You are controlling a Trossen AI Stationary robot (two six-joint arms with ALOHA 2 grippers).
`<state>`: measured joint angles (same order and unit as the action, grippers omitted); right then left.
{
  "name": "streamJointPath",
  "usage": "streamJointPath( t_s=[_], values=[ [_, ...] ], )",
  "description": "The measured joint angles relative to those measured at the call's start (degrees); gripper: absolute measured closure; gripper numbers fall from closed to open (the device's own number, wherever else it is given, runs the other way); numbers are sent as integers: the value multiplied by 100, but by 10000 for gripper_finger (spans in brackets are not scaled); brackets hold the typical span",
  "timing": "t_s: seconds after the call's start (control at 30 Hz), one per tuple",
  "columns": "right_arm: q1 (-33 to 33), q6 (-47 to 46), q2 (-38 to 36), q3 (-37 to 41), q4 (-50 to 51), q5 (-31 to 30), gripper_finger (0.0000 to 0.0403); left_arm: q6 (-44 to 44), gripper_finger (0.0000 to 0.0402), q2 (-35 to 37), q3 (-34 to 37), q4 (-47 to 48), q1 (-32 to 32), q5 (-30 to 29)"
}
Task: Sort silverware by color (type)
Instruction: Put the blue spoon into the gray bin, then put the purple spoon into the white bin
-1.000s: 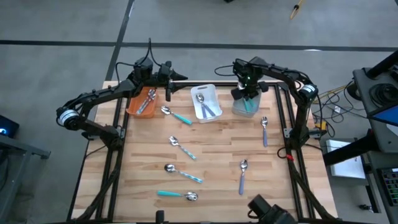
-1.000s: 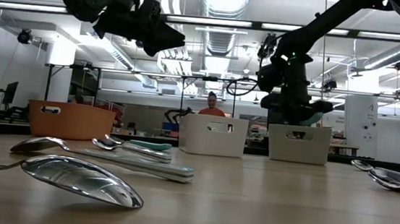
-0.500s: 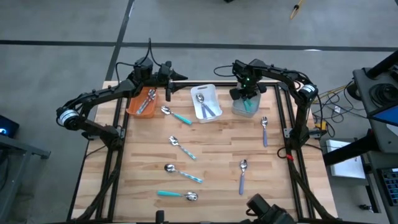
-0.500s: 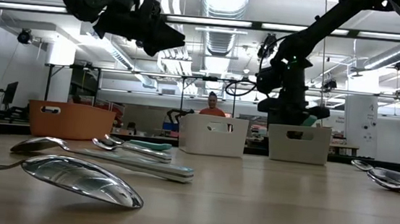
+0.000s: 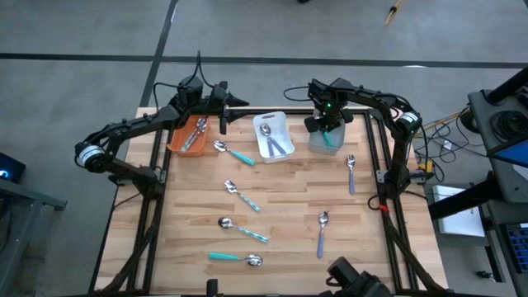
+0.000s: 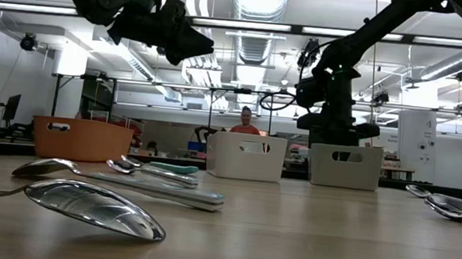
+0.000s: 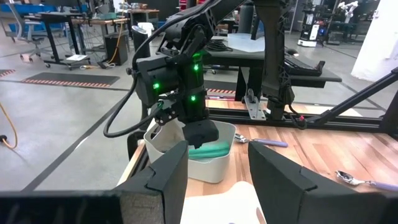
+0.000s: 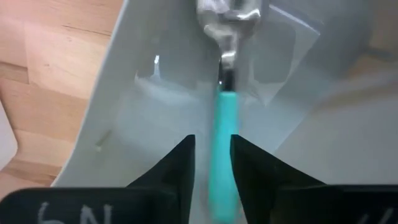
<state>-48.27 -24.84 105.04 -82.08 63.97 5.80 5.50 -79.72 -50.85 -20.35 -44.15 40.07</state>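
One teal-handled metal spoon point(image 8: 225, 118) lies directly beneath the right gripper point(image 8: 211, 144), inside the pale grey plastic bin point(image 8: 146, 93) at the table's far right. Its handle shows in the gap between the parted fingers point(image 8: 177, 163), which do not appear to pinch it; the long axis runs straight ahead of the gripper, metal head pointing away. Well apart from that gripper, a lavender-handled spoon point(image 5: 351, 172) rests on the wooden table point(image 5: 289, 206), nearer this arm than the other. The left gripper point(image 5: 223, 103) waits, fingers apart, between the orange bin point(image 5: 177, 140) and the white bin point(image 5: 272, 136).
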Motion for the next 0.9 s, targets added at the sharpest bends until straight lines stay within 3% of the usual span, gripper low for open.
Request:
streamJointPath(
  t_s=[0.47,0.63,0.9],
  values=[
    [220,422,-652,-110,-79,-226,266,-22,253,20,0,714,1,-2],
    [619,509,-1042,-110,-241,-739,266,-23,253,24,0,1509,76,-4],
    [1546,439,-1533,-109,-533,-743,266,-356,253,41,100,1920,519,0]
  ],
)
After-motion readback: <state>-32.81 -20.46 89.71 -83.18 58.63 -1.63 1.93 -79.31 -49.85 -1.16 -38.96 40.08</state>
